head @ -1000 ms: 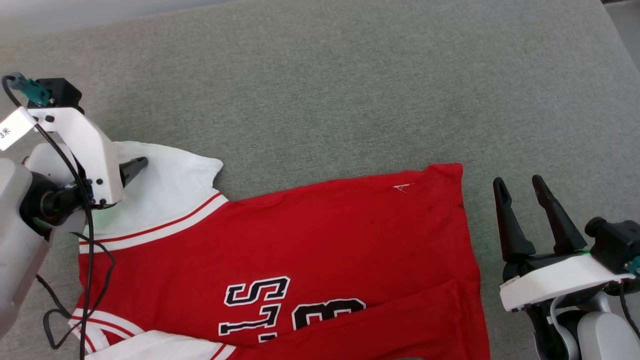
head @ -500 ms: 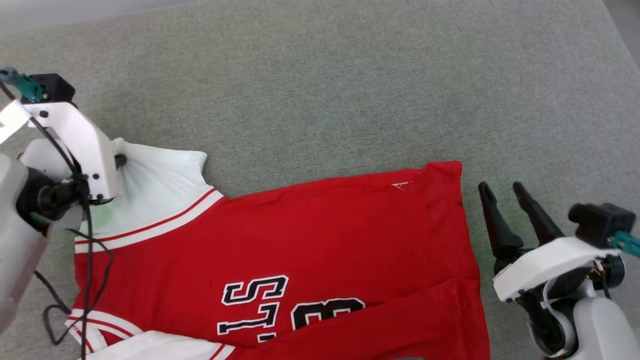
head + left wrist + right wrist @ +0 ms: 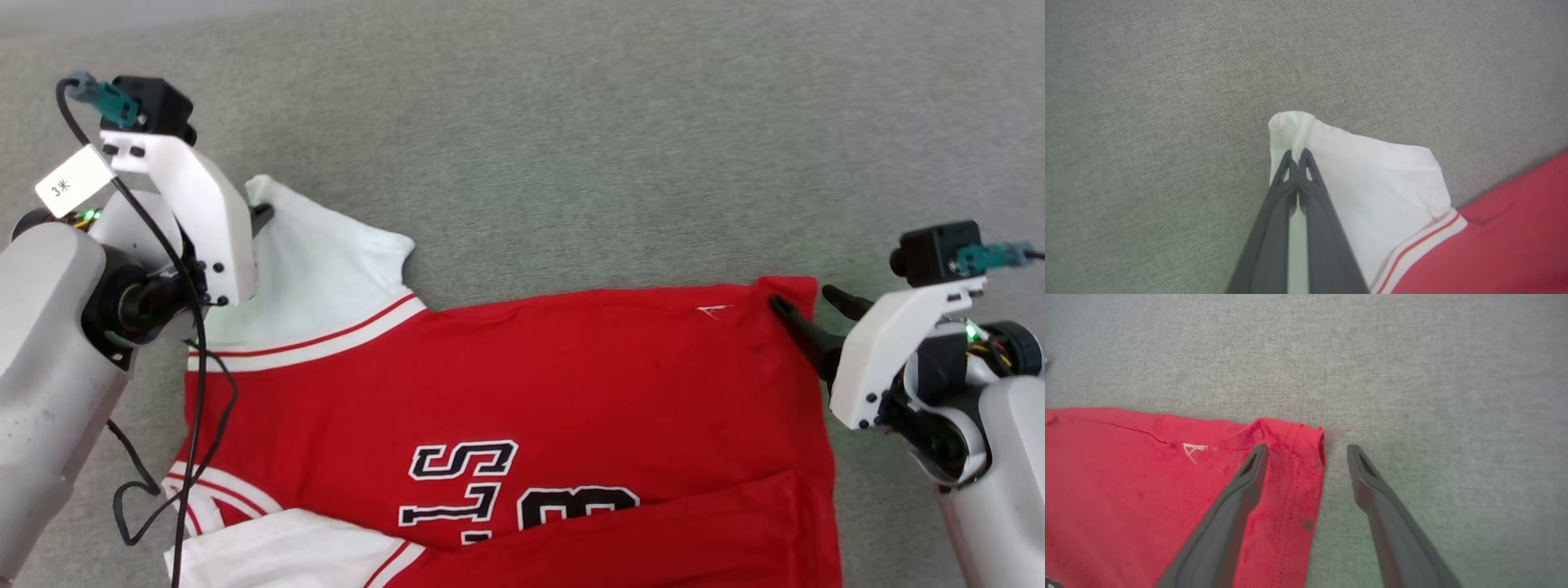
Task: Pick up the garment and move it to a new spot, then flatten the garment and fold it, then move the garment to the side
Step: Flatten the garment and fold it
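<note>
Left gripper (image 3: 263, 215) is pinching the far tip of the shirt's (image 3: 571, 384) white sleeve (image 3: 326, 269); its two fingers are pressing tight together, and in the left wrist view a small fold of white cloth (image 3: 1290, 126) is bunching up just past the tips. Right gripper (image 3: 804, 298) is standing wide open and gripping nothing; it is straddling the red hem corner (image 3: 1298, 437), one finger (image 3: 1237, 498) lying over the cloth and the other (image 3: 1384, 506) over the bare grey surface (image 3: 571, 147) just beside the edge. Whether those fingers are touching down, I cannot tell. The shirt is lying spread on the surface between the two arms, sleeve toward the left arm and hem toward the right, its black lettering (image 3: 490, 490) facing up and running off the near edge of the head view. A small white logo (image 3: 1192, 450) is sitting near the hem corner
</note>
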You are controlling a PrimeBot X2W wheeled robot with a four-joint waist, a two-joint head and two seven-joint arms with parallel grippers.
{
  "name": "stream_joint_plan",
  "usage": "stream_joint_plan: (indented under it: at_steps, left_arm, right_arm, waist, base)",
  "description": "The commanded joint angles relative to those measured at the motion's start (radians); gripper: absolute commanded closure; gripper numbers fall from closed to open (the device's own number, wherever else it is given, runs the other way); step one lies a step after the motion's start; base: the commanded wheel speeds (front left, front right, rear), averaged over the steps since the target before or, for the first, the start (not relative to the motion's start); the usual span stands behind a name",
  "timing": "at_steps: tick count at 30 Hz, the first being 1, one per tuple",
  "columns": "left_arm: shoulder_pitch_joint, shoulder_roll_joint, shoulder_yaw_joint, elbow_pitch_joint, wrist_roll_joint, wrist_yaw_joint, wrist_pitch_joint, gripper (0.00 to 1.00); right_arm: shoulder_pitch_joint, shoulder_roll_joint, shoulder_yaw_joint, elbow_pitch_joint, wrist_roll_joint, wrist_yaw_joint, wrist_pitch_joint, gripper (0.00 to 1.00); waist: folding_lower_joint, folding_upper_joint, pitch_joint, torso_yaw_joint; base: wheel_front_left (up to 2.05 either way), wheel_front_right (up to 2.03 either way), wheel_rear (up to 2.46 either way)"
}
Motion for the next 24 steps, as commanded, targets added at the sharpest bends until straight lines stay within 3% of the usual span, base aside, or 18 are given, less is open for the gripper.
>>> stream_joint_plan:
  at_steps: [1, 8, 9, 10, 12, 24]
  left_arm:
    - [-0.019, -0.005, 0.001, -0.008, 0.004, -0.006, -0.01, 1.0]
    - [-0.009, -0.014, 0.003, -0.03, 0.005, -0.014, -0.035, 1.0]
    - [-0.006, -0.014, 0.003, -0.03, 0.005, -0.014, -0.039, 1.0]
    - [-0.003, -0.015, 0.002, -0.029, 0.005, -0.016, -0.041, 1.0]
    - [0.004, -0.016, 0.004, -0.023, 0.0, -0.021, -0.049, 1.0]
    - [0.101, -0.008, 0.044, -0.008, -0.023, -0.027, -0.185, 1.0]
  right_arm:
    - [-0.023, -0.011, 0.008, 0.019, 0.0, -0.001, 0.017, 0.0]
    - [-0.087, -0.032, 0.11, 0.147, 0.015, 0.0, 0.116, 0.0]
    - [-0.084, -0.031, 0.122, 0.174, 0.019, 0.0, 0.143, 0.04]
    - [-0.082, -0.025, 0.134, 0.195, 0.025, 0.0, 0.165, 0.56]
    - [-0.086, -0.02, 0.154, 0.216, 0.034, 0.001, 0.186, 1.0]
    - [-0.073, -0.07, 0.057, 0.105, 0.015, -0.001, 0.06, 1.0]
  waist:
    - [0.0, 0.0, 0.011, 0.016]
    - [0.0, 0.0, 0.027, 0.05]
    - [0.0, 0.0, 0.027, 0.053]
    - [0.0, 0.0, 0.027, 0.055]
    - [0.0, 0.0, 0.024, 0.059]
    - [0.0, 0.0, -0.097, 0.087]
  base:
    - [0.0, 0.0, 0.0]
    - [0.0, 0.0, 0.0]
    - [0.0, 0.0, 0.0]
    - [0.0, 0.0, 0.0]
    - [0.0, 0.0, 0.0]
    - [0.0, 0.0, 0.0]
